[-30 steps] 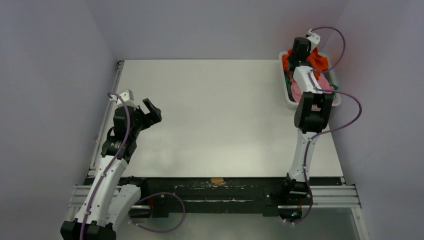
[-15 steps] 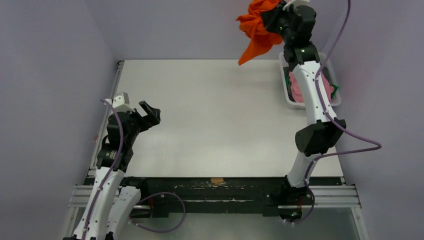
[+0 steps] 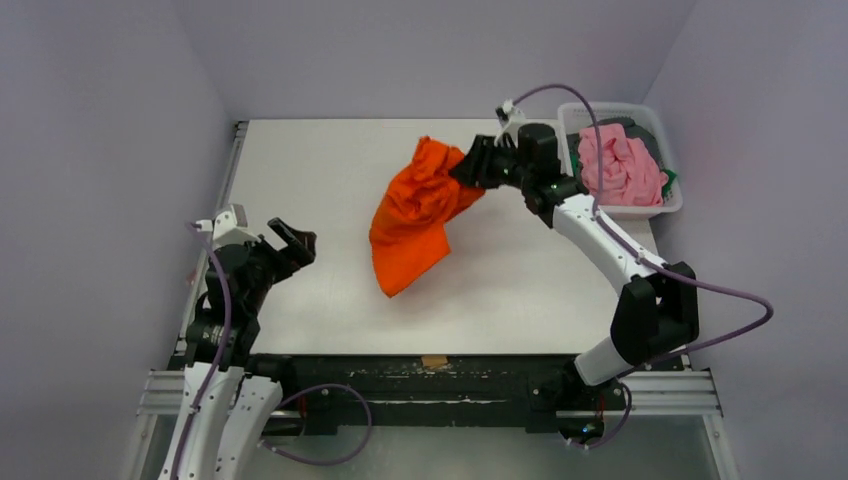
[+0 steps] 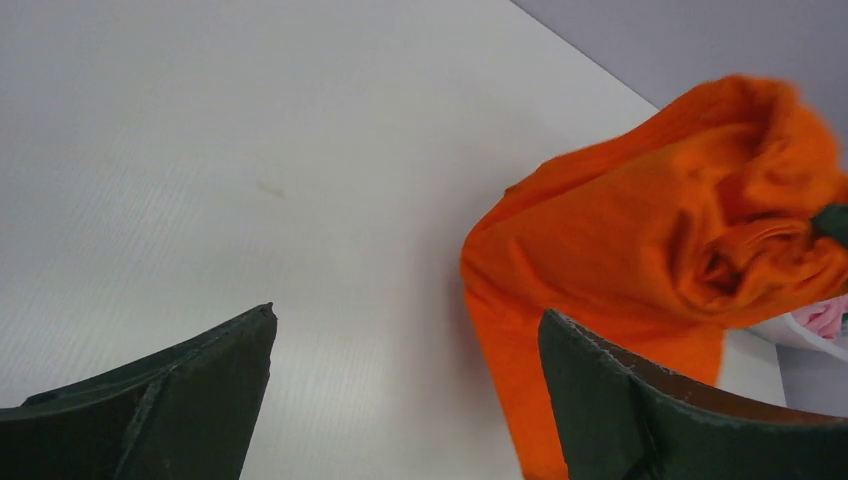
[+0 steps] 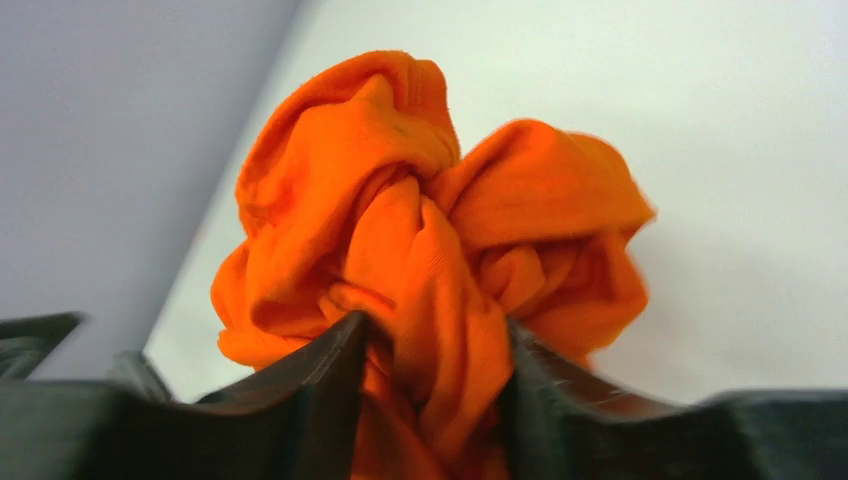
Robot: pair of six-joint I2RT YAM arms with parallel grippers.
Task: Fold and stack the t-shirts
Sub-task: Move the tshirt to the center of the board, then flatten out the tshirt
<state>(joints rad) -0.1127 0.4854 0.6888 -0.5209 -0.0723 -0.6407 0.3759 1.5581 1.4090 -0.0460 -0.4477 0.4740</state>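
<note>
Seen from above, the left arm rises from its base at the near left edge of the white table, folded upright. The left pincer points toward the middle of the table. Its jaws are spread wide with nothing between them, and in its own wrist view the left pincer frames bare table. Beyond and to the right of its right finger hangs the orange t-shirt. The right arm stretches from its base on the near right, its elbow bent outward and its forearm reaching far and inward over the table. The right pincer is pinching a bunched fold of the orange t-shirt, which trails from the jaws toward the near left. Its lower end reaches the table, but whether it rests there cannot be told. In the right wrist view the right pincer has crumpled orange cloth wedged between its dark fingers. Just to the right of this pincer, at the far right corner, a white basket holds a pink t-shirt, with a dark t-shirt behind it. A second ago the right pincer was down inside the basket. Half a second ago it held the orange shirt high above the far edge, and it has since swung left over the table. The left arm has drawn slightly nearer its base, its jaws unchanged.
</note>
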